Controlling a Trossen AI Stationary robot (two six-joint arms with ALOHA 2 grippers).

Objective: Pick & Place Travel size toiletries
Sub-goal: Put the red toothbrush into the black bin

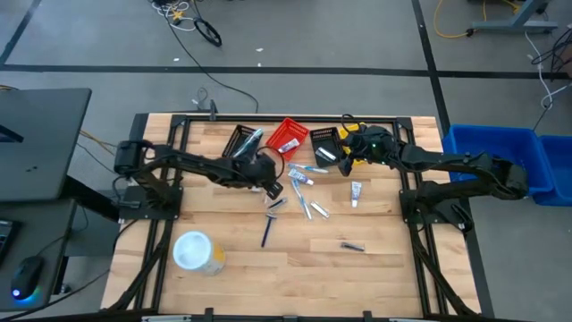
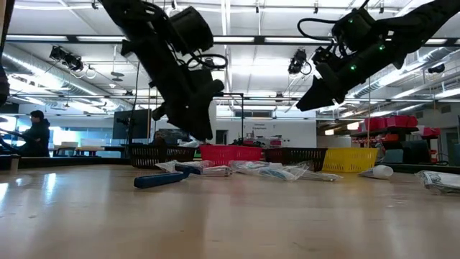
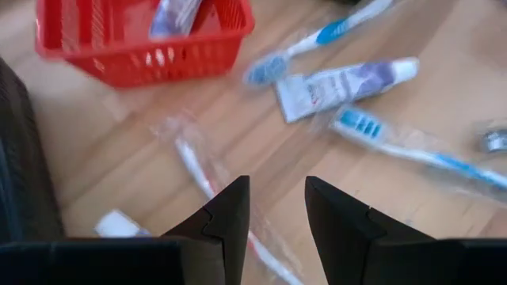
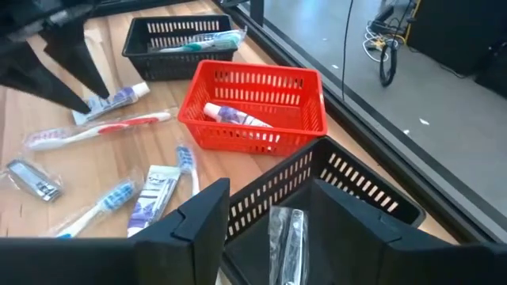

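Observation:
The toiletries lie scattered mid-table: a red-handled wrapped toothbrush, blue toothbrushes, a white and purple tube, a white tube, a dark stick, and a blue-handled item. My left gripper hovers open above the red-handled toothbrush, touching nothing. My right gripper is open above a black basket. A clear-wrapped silvery item shows between its fingers, apart from both, inside that basket. The red basket holds a tube.
Black, red, black and yellow baskets stand in a row near the far edge. A white-lidded yellowish tub stands near the left front. The far-left black basket holds a toothbrush. A person shows in the room behind.

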